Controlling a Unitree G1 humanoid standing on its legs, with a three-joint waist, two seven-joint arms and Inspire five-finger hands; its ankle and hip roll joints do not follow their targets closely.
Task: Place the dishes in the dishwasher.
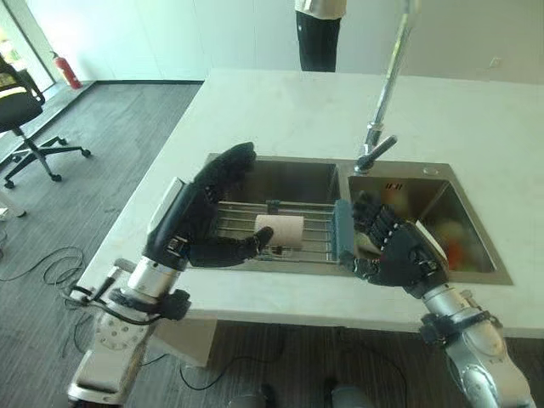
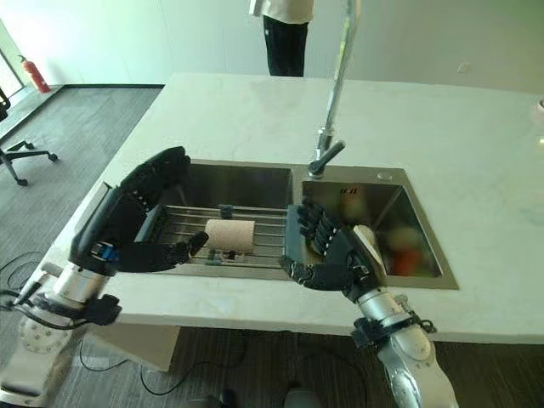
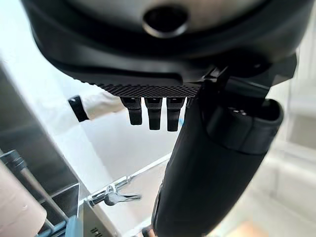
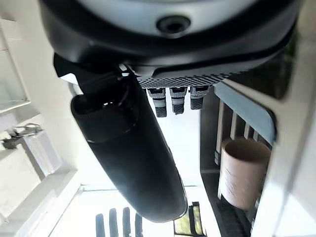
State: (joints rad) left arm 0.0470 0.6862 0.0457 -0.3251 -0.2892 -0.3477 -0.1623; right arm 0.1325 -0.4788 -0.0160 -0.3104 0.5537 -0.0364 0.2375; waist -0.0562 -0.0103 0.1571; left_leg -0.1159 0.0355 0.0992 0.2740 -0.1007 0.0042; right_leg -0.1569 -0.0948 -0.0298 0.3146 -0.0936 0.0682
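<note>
A beige cup lies on its side on a wire rack across the left basin of a steel double sink. My left hand hovers open over the rack's left part, fingers straight and thumb tip at the cup's left end. My right hand is open by the rack's blue-grey end piece, at the divider between the basins, palm facing the cup. Neither hand holds anything. White and orange dishes lie in the right basin, partly hidden by the right hand.
A tall faucet rises behind the divider, its spout over the sink. White counter surrounds the sink. A person stands at its far edge. An office chair and a fire extinguisher are on the floor to the left.
</note>
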